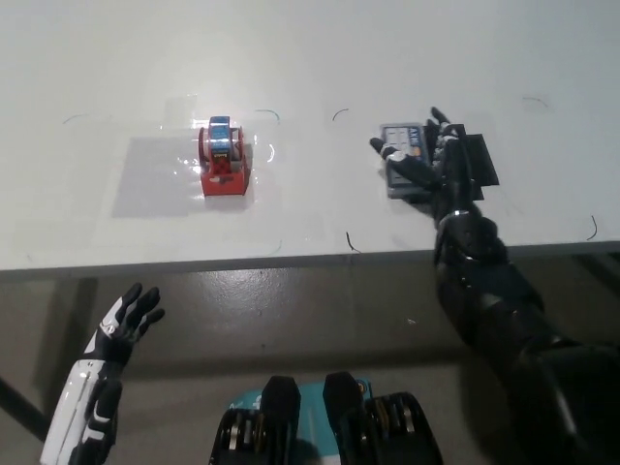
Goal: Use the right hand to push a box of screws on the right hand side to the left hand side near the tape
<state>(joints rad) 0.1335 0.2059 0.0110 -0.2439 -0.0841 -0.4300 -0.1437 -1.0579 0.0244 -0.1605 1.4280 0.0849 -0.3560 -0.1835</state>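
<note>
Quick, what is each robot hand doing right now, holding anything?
Left robot hand: open, holding nothing, below the table edge.
Right robot hand: open, fingers spread against the box of screws, not gripping it.

A black mat (478, 160) lies on the white table (310, 58).

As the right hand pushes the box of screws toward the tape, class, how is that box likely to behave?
The box of screws lies low and flat on the smooth white table, so it will probably slide, not tip or roll. It looks rigid, so it should keep its shape. The right hand touches one side only, so it may twist.
</note>
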